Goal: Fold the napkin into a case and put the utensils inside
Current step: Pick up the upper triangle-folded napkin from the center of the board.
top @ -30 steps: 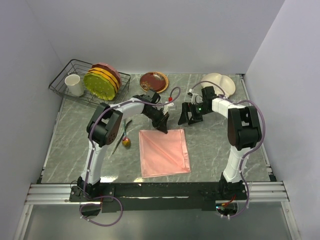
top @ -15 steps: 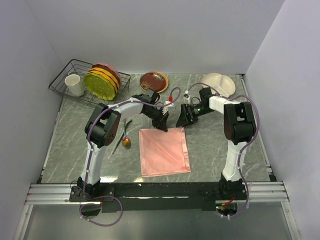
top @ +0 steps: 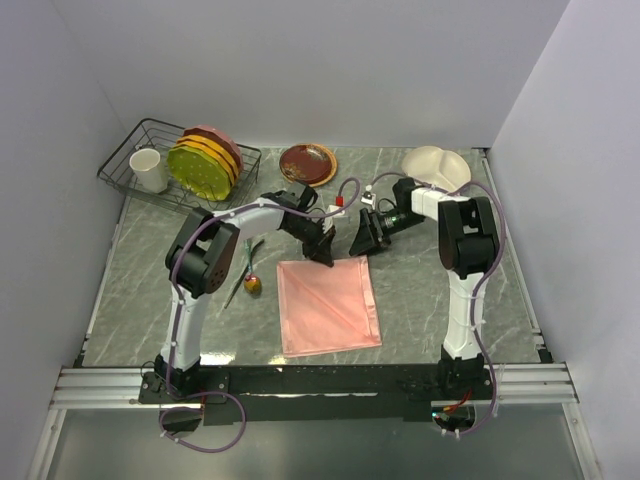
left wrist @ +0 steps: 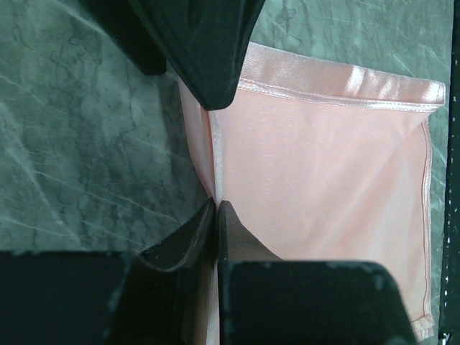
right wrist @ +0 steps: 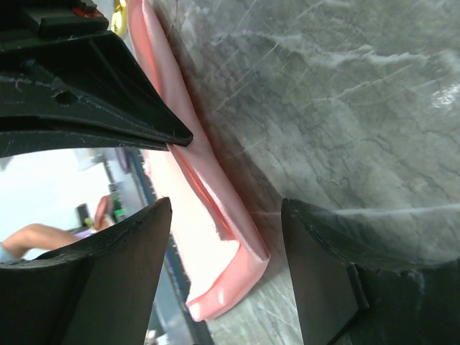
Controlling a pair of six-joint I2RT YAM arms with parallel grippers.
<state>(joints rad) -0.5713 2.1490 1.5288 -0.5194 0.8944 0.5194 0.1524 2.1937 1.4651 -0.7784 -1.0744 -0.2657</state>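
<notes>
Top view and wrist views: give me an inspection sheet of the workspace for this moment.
Surface: green marbled table, nothing spilled seen.
Job's things: napkin folded flat, mid-table; utensils lie left of it, outside.
Clutter: rack with cup and plates far left; brown plate; cream dish.
Claws: left claw shut on napkin's far edge; right claw open astride its far right corner.
Cables: purple cables loop along both arms and below bases.
Surroundings: plain walls on three sides.
</notes>
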